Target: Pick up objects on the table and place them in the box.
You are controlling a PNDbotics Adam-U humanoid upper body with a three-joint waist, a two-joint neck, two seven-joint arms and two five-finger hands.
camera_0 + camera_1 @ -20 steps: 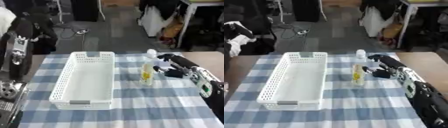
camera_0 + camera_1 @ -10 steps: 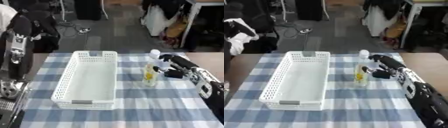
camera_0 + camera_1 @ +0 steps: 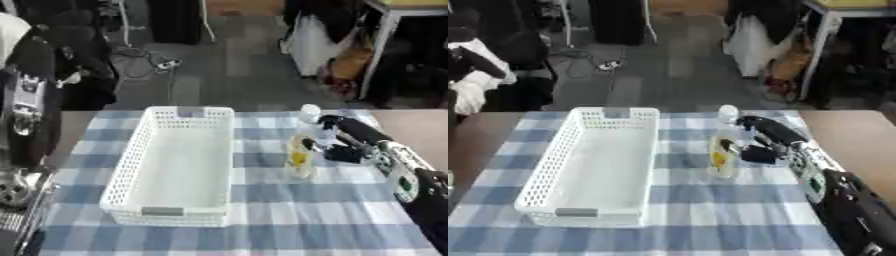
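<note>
R hand (image 3: 343,145): in from right, fingers open twd bottle, thumb side at its right flank; can't tell if touching it.
Bottle (image 3: 299,156): clear w/ yellow liquid, upright, long axis vertical, directly left of R hand.
Bottle's cap: white.
Box (image 3: 131,160): white basket, empty, left of bottle, near; long axis runs away from robot.
L hand: at far left edge, so R does the job.
Path: lift, move left over the near wall.
Table (image 3: 289,225): checked cloth.

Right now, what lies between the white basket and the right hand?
A clear bottle with yellow liquid stands upright between the white basket and the right hand, clearest in the left eye view.
</note>
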